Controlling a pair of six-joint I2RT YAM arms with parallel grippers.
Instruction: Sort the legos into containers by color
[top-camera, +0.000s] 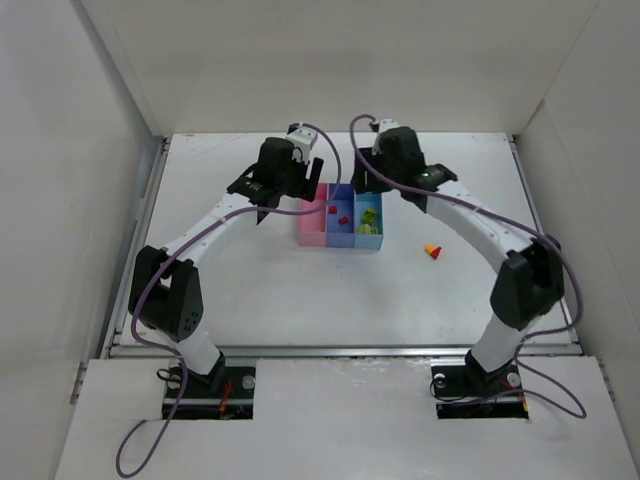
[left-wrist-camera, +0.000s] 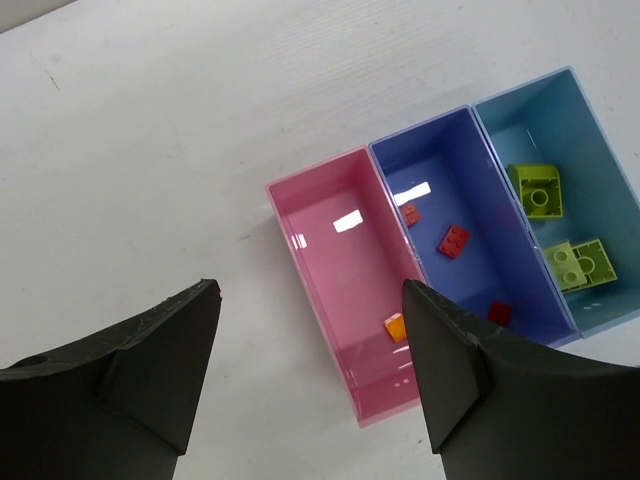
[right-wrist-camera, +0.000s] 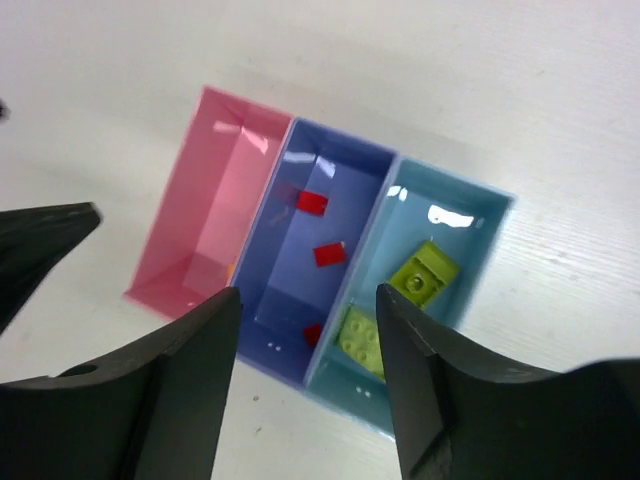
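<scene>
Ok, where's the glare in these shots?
Left wrist view: bright glints on the floors of the pink bin and the medium blue bin; right wrist view: a glint in the light blue bin; top view: even light, no obvious glare.

Three joined bins sit in a row mid-frame in the top view. The pink bin (left-wrist-camera: 340, 260) has one orange brick (left-wrist-camera: 396, 326), the medium blue bin (left-wrist-camera: 450, 170) three red bricks (left-wrist-camera: 453, 241), and the light blue bin (left-wrist-camera: 555, 120) three yellow-green bricks (left-wrist-camera: 537, 190). Loose orange-yellow and red pieces (top-camera: 433, 251) lie together a bit right of them.
</scene>
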